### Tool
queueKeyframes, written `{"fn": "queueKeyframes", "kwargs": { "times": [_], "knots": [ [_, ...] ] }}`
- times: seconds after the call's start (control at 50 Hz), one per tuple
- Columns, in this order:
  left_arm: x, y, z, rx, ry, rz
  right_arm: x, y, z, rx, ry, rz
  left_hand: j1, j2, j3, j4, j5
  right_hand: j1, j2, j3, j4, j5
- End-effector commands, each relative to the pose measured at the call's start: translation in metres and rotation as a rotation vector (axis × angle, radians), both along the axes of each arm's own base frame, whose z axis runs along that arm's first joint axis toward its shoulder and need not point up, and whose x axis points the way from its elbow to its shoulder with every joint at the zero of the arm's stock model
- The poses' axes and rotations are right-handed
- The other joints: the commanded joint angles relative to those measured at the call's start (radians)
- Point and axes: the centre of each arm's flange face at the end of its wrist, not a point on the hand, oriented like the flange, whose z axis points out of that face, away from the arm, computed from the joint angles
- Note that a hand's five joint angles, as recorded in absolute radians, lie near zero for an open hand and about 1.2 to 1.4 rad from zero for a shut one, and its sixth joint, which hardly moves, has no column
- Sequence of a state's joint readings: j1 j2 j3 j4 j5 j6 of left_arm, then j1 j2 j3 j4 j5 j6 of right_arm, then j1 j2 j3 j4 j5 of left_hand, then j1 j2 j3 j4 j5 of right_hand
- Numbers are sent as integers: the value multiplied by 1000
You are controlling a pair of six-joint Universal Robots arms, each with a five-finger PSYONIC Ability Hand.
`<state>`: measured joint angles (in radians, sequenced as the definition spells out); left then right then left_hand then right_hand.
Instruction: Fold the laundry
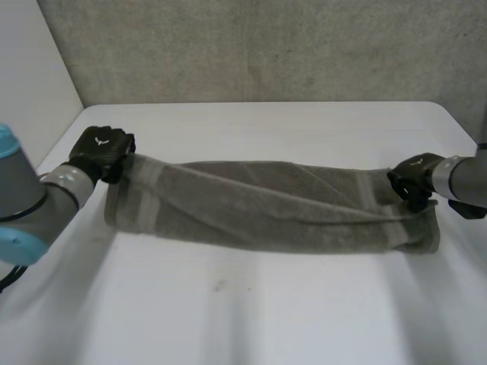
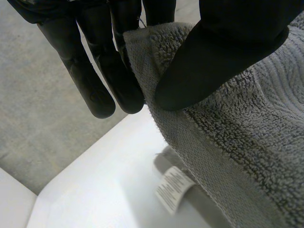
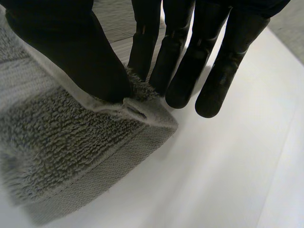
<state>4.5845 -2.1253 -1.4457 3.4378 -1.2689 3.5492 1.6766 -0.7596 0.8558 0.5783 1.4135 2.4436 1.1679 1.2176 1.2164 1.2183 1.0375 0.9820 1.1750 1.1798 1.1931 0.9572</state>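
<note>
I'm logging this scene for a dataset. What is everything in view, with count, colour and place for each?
towel: one, grey, doubled over, stretched over the table between the two hands
care label: one, white, under the towel's edge near the left hand
table: one, white, beneath the towel
wall: one, grey, behind the table
left arm: one, grey with light-blue caps, at the towel's left end
right arm: one, grey, at the towel's right end
left hand: one, black, pinching the towel's left end
right hand: one, black, pinching a corner at the towel's right end
</note>
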Motion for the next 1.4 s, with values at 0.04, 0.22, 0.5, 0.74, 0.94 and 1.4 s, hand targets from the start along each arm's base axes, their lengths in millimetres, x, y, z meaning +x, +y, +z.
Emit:
{"fn": "queueKeyframes", "kwargs": {
  "times": [0.04,0.22,0.5,0.74,0.94,1.4],
  "knots": [
    [-16,-38,-10,-66,9,34,12,-29,-11,-155,5,-38,228,179,180,178,184,414,221,217,203,264],
    [-25,-57,-25,-88,2,69,16,-45,-18,-251,11,-64,228,179,180,178,184,414,221,217,203,264],
    [-25,-63,-34,-84,-2,81,30,-51,-17,-329,-8,-41,228,179,180,178,184,271,78,74,60,122],
    [-46,-39,3,-167,8,27,32,-36,71,-554,-230,-166,-993,-1043,-1042,-1044,-1037,-807,-1000,-1005,-1019,-957],
    [-30,-10,49,-201,28,50,26,8,124,-625,-306,-81,-993,-1043,-1042,-1044,-1037,-807,-1000,-1005,-1019,-957],
    [-14,80,46,-81,78,35,-25,55,-21,-88,-265,-154,-993,-1043,-1042,-1044,-1037,-405,-598,-602,-616,-554]
  ]
}}
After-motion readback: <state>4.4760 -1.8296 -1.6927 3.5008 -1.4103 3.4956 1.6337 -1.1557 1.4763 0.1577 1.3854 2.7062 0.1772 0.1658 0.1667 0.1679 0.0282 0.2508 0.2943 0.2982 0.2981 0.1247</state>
